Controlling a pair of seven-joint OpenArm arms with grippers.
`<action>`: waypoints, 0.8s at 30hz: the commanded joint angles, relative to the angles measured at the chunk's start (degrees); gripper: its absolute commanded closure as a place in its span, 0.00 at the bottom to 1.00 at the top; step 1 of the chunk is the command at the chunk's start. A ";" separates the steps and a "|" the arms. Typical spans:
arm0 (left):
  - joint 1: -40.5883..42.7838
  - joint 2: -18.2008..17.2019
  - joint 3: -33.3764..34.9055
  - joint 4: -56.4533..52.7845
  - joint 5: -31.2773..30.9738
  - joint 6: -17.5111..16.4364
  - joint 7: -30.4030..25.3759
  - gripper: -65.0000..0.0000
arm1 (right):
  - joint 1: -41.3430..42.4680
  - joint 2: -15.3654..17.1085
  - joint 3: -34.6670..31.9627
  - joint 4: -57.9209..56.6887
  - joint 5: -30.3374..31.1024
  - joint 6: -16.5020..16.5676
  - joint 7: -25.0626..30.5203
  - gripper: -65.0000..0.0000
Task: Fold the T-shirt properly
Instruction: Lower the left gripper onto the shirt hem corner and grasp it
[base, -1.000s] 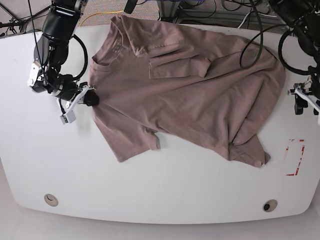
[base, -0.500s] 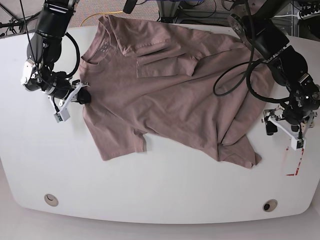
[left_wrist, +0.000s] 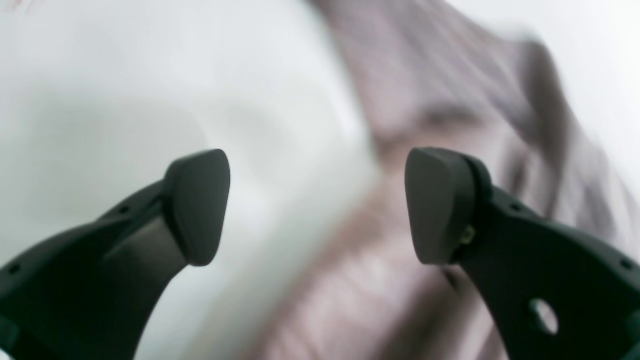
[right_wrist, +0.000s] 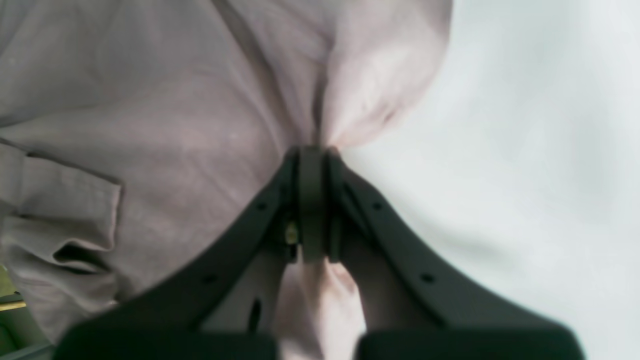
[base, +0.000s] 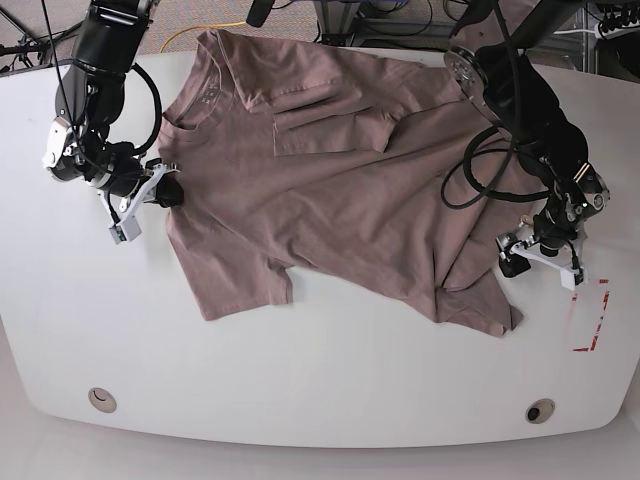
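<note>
A: Where's the T-shirt (base: 340, 170) at? Asking for a status check.

B: It's spread across the far half of the white tabletop (base: 300, 380), collar toward the far left. One sleeve is seen folded over the chest, the other sleeve is laid flat at the near left. The hem is rumpled and bunched at the near right.

A: And the end effectors?

B: The right end effector (base: 165, 190) is found at the left of the base view, clamped tight on the shirt's edge just near of the collar. In its wrist view the cloth is seen puckered right into the closed jaws (right_wrist: 312, 165). The left end effector (base: 535, 255) is held at the right, beside the rumpled hem, jaws spread wide with nothing between them (left_wrist: 320, 205). Whether the cloth is touched there can't be told, that wrist view is too blurred.
</note>
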 joint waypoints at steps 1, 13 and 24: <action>-2.11 -0.83 -1.44 -3.04 -4.38 -0.50 -3.15 0.21 | 0.90 0.92 0.27 1.14 1.39 0.45 1.22 1.00; -8.44 -3.37 -2.14 -19.13 -10.89 -0.41 -8.60 0.21 | 0.81 0.92 0.18 0.79 1.13 0.45 1.22 1.00; -12.31 -2.32 -2.06 -28.01 -10.54 -0.33 -11.33 0.22 | 0.81 0.92 0.45 0.79 1.30 0.45 1.22 1.00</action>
